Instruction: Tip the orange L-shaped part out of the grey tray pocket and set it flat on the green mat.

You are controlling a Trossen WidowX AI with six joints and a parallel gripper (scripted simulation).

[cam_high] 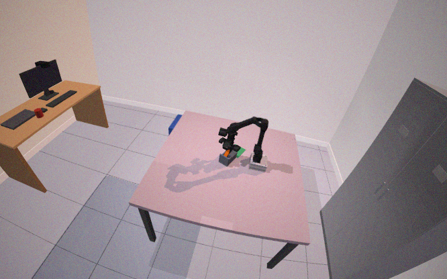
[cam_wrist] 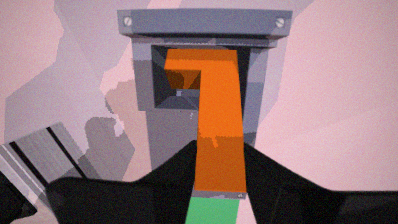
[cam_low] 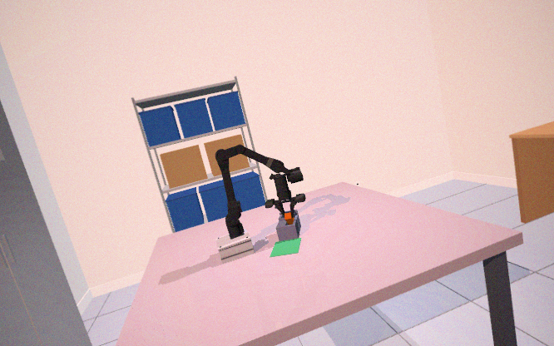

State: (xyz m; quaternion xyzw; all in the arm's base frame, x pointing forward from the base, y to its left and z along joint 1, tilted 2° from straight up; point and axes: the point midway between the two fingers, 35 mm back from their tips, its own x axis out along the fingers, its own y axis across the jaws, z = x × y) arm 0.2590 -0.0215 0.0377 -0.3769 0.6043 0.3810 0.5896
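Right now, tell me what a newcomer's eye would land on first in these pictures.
The bright orange L-shaped part stands out first, its straight end tipped up out of the grey tray and pinched in the black gripper. Next comes the green mat on the pink table beside the tray. Behind the arm stands a shelf rack of blue and brown boxes.
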